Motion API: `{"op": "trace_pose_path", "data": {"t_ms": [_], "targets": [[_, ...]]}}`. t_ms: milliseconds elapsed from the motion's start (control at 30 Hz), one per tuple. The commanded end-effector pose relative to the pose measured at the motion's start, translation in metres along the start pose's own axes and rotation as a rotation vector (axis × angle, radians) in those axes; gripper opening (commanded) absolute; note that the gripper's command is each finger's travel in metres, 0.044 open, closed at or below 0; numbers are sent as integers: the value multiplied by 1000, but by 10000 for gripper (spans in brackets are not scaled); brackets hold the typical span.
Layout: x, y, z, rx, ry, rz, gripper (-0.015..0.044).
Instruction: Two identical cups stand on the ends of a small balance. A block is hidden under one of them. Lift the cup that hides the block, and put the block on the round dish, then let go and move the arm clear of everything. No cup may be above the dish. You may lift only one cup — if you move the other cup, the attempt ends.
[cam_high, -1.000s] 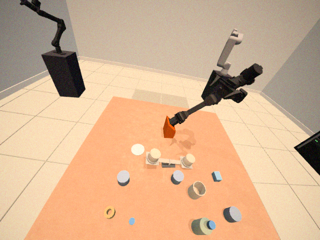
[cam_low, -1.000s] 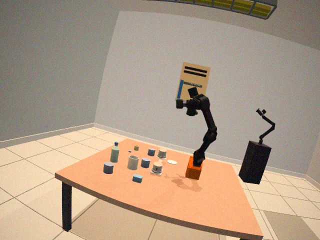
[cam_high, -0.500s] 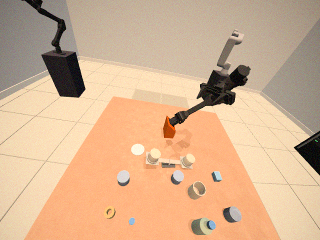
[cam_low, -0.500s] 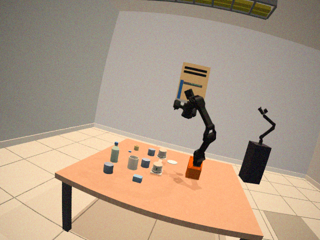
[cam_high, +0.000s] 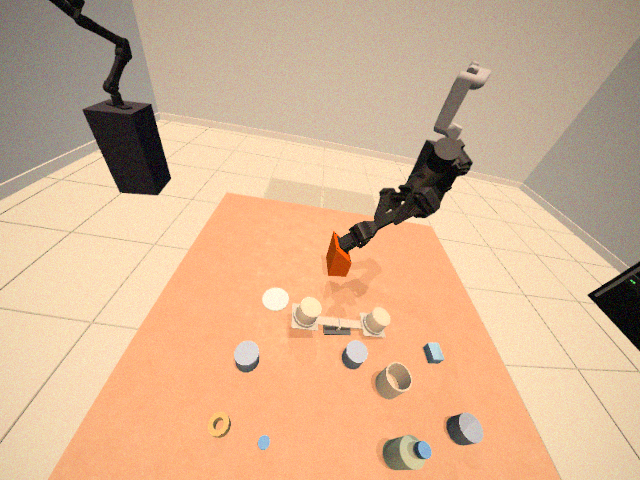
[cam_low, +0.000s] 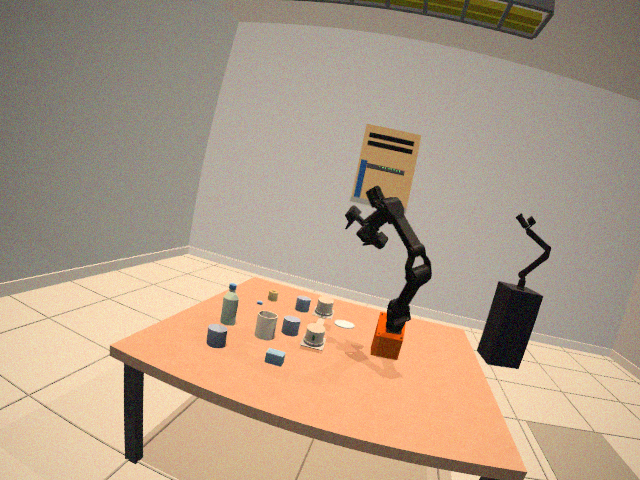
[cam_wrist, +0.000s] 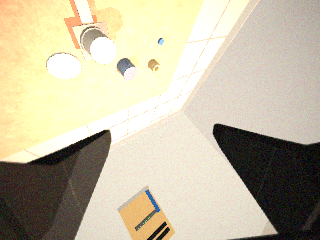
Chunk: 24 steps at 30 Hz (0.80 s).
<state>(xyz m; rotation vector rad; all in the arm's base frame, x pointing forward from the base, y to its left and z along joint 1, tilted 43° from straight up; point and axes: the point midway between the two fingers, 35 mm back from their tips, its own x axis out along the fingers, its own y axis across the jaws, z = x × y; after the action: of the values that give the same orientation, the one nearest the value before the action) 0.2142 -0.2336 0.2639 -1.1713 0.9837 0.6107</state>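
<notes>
Two identical tan cups stand upside down on the end pads of the small balance (cam_high: 345, 323): the left cup (cam_high: 308, 311) (cam_low: 324, 305) (cam_wrist: 100, 47) and the right cup (cam_high: 376, 320) (cam_low: 314, 334). The white round dish (cam_high: 275, 298) (cam_low: 344, 323) (cam_wrist: 63, 66) lies on the table just beside the left cup. A blue block shows. My gripper (cam_high: 448, 157) (cam_low: 361, 209) (cam_wrist: 163, 131) is open and empty. It hangs high above the table, behind the balance and over the arm's orange base (cam_high: 338, 258) (cam_low: 387, 338), well away from both cups.
Three blue cylinders (cam_high: 246, 354) (cam_high: 355, 353) (cam_high: 465, 427), a tan open cup (cam_high: 393, 380), a blue block (cam_high: 433, 352), a yellow ring (cam_high: 218, 420), a small blue disc (cam_high: 263, 442) and a green bottle (cam_high: 405, 452) lie in front of the balance. A black pedestal (cam_high: 127, 147) stands on the floor.
</notes>
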Motion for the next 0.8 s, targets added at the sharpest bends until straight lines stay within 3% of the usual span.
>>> {"op": "trace_pose_path", "data": {"t_ms": [0,767], "targets": [[19,12,2,136,-68,15,440],[89,73,22,818,-356,131,440]]}}
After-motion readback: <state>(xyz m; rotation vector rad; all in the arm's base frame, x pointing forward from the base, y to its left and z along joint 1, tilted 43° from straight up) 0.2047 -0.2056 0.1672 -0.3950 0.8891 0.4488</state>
